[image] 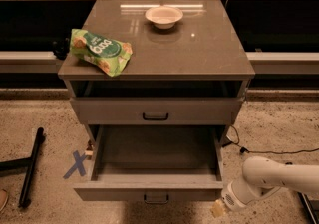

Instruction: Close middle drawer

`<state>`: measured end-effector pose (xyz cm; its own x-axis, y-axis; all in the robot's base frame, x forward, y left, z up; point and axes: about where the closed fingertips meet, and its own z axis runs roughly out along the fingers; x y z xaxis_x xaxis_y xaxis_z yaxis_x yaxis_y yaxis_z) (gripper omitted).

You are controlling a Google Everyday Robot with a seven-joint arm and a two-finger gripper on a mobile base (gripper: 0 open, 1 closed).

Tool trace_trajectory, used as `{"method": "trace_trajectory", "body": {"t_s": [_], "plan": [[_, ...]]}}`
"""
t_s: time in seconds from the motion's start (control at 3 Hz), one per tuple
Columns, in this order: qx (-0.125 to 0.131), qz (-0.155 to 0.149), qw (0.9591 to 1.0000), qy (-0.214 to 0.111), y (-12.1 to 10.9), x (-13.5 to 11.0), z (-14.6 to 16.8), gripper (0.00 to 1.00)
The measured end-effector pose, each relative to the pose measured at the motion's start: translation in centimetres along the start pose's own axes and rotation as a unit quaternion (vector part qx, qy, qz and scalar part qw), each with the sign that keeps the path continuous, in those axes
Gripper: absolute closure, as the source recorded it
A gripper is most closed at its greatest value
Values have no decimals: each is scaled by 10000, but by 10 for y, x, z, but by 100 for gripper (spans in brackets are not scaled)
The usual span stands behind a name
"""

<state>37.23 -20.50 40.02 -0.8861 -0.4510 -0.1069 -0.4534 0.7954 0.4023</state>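
The middle drawer is pulled far out of the grey cabinet. Its wide, shallow grey box is empty, and its flat front carries a small dark pull. The top drawer above it is shut. The lowest drawer is hidden under the open one. My white arm comes in from the lower right. The gripper is low, just right of and slightly in front of the open drawer front's right end. I cannot tell whether it touches the front.
A green snack bag and a white bowl sit on the cabinet top. A blue X and a black bar lie on the floor to the left. A black cable runs along the floor to the right.
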Motion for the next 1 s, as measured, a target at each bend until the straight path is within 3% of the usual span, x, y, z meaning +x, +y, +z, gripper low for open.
{"method": "trace_trajectory", "body": {"t_s": [0.33,1.0], "plan": [[0,0,10000,0,0,0,0,100],[200,242,9975,-634,-41,-31,-7,100]]}}
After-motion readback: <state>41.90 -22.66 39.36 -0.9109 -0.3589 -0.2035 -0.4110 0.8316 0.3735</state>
